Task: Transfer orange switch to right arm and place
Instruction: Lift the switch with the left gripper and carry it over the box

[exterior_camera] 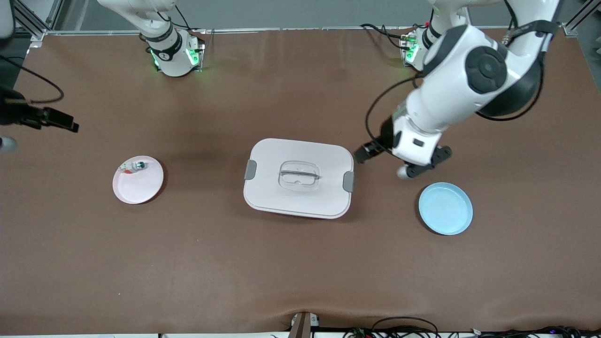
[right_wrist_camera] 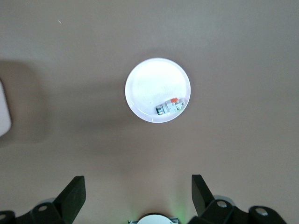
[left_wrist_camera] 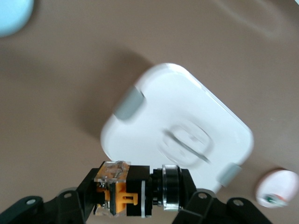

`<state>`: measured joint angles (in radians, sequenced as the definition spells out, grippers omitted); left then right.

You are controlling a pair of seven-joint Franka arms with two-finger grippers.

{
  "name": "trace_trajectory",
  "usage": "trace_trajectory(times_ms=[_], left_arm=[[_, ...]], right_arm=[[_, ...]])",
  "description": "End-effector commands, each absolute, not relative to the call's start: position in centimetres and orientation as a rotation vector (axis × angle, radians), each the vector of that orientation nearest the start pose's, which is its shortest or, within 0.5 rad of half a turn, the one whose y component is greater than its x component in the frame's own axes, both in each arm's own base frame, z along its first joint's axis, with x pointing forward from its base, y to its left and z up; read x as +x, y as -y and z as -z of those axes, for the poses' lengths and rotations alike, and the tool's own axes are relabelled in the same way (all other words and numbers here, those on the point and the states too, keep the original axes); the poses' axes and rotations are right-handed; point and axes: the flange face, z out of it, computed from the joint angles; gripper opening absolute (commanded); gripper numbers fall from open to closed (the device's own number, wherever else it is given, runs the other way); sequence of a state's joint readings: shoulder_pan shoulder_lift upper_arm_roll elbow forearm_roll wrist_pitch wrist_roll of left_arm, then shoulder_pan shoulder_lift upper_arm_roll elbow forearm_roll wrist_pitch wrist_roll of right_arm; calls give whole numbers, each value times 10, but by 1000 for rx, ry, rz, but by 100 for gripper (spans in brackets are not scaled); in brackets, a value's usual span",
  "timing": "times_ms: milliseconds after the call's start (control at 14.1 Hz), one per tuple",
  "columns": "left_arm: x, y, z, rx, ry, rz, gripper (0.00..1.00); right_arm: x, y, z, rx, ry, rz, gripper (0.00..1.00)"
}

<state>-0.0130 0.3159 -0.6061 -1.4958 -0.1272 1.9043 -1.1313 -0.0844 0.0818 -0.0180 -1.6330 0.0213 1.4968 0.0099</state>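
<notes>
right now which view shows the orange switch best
The left wrist view: the orange switch fills the foreground, clamped in the left claw. The front view shows only a dark end; the right wrist view misses it.

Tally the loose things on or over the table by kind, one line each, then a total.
Plates: 2 – pink plate, blue plate
Lidded boxes: 1 – white box
Small parts: 2 – orange switch held in the left gripper, white-and-green part on the pink plate
Total: 5
</notes>
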Motion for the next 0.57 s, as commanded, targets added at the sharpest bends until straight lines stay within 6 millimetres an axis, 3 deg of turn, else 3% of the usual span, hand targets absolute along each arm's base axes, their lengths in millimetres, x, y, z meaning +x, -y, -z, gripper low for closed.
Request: trace_trajectory(times_ms=[0,284,497], left_arm=[[540,398,-550,-3253,1167,-345,0],[519,461,-555,-3180,1430,-462,0],[507,499,-542,-3123,1628,-577,0]], right_arm=[[572,62,-522,-3076,-178,-428,100],[570,59,-520,-3064,-189,-458,100],[569,51,-517,-3025,-185,-447,100]])
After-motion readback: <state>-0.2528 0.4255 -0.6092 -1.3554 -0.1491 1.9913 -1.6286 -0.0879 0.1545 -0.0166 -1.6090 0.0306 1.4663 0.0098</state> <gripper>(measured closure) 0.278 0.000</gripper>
